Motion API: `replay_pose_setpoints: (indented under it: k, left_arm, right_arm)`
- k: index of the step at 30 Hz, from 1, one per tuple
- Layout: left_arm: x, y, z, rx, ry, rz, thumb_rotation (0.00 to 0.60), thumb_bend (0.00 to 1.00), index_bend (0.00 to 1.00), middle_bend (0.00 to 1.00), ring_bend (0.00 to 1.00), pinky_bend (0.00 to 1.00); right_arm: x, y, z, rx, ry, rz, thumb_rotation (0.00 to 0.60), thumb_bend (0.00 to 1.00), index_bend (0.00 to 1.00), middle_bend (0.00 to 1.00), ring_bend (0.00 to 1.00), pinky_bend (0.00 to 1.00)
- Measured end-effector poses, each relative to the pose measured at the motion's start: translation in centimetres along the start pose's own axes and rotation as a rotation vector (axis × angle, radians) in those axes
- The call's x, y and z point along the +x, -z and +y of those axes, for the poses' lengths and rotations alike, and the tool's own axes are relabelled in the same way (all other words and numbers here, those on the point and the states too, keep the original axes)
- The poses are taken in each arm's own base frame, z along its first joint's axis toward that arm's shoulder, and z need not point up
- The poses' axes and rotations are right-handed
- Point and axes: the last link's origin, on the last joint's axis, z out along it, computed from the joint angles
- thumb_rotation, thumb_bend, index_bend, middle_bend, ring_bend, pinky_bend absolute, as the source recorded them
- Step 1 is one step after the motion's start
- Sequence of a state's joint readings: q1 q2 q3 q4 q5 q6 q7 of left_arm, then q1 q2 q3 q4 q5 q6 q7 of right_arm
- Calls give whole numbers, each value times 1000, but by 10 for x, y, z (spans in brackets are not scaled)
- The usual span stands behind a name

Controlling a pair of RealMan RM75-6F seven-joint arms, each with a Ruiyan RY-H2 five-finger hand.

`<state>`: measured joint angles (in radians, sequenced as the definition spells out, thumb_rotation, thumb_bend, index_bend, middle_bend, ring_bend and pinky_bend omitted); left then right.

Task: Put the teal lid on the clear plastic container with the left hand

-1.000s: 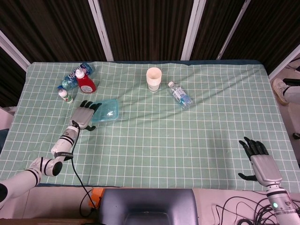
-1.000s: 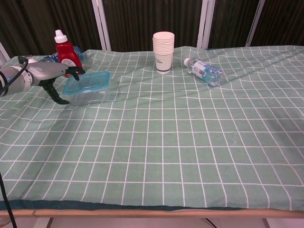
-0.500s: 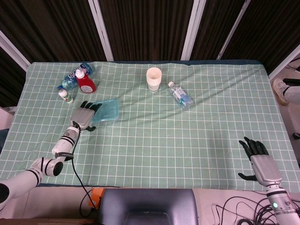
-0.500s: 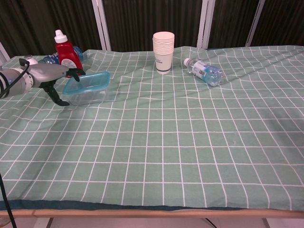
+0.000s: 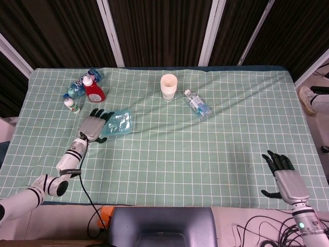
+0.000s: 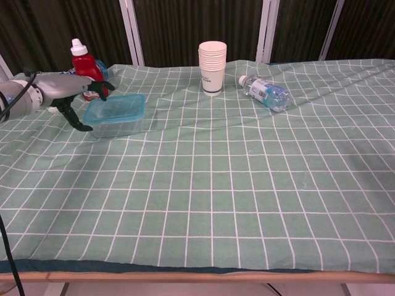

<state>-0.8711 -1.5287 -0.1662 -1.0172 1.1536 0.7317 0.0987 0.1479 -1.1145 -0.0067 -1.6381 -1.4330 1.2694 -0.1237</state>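
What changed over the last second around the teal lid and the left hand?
The left hand rose slightly and edged toward the red bottle. The teal lid, tilted before, now lies flatter on the clear plastic container, which turned a little. The right hand, paper cups and water bottle stayed put.

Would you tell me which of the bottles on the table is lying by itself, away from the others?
The clear water bottle lying right of the paper cups; the red bottle and its neighbours cluster at the far left.

Matt green checked cloth covers the table. On it, a translucent glossy teal lid tops a clear plastic container. Nearby stand smooth paper cups.
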Motion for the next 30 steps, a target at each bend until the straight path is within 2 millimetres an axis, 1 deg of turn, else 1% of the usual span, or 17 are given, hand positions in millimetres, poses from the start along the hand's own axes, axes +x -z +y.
replay_pose_setpoints:
  k: [2, 5, 8, 11, 12, 14, 15, 17, 18, 21, 24, 30]
  left_arm:
    - [9, 6, 4, -24, 8, 45, 600, 230, 0, 49, 0, 0]
    - [21, 21, 8, -66, 27, 108, 600, 234, 0, 7, 0, 0]
    - [25, 49, 9, -104, 42, 163, 600, 242, 0, 0, 0, 0]
    - [20, 88, -1, -104, 63, 215, 600, 246, 0, 0, 0, 0]
    - [16, 106, -8, -88, 72, 235, 600, 248, 0, 0, 0, 0]
    - [7, 136, -19, -54, 94, 264, 600, 249, 0, 0, 0, 0]
    - [-1, 157, -27, -26, 113, 282, 600, 249, 0, 0, 0, 0]
    - [-14, 190, -37, 20, 143, 302, 600, 250, 0, 0, 0, 0]
    - [-24, 211, -42, 48, 162, 304, 600, 251, 0, 0, 0, 0]
    - [-46, 248, -51, 80, 204, 277, 600, 259, 0, 0, 0, 0]
    - [-54, 258, -51, 45, 207, 234, 600, 260, 0, 0, 0, 0]
    - [-52, 258, -50, 34, 183, 243, 600, 260, 0, 0, 0, 0]
  right_arm:
    - [0, 1, 0, 1, 0, 2, 600, 133, 0, 0, 0, 0]
    - [1, 2, -1, 5, 1, 7, 600, 133, 0, 0, 0, 0]
    - [1, 3, -1, 10, 2, 10, 600, 133, 0, 0, 0, 0]
    - [0, 4, -2, 14, 5, 8, 600, 133, 0, 0, 0, 0]
    - [-1, 4, -3, 15, 8, 7, 600, 133, 0, 0, 0, 0]
    - [-2, 4, -4, 19, 13, 4, 600, 133, 0, 0, 0, 0]
    - [-2, 5, -5, 23, 17, 2, 600, 133, 0, 0, 0, 0]
    - [-4, 5, -7, 31, 21, -1, 600, 132, 0, 0, 0, 0]
    - [-5, 5, -9, 37, 24, -4, 600, 132, 0, 0, 0, 0]
    - [-7, 5, -11, 46, 32, -11, 600, 132, 0, 0, 0, 0]
    - [-9, 6, -13, 52, 40, -15, 600, 132, 0, 0, 0, 0]
    - [-9, 10, -12, 47, 47, -5, 600, 132, 0, 0, 0, 0]
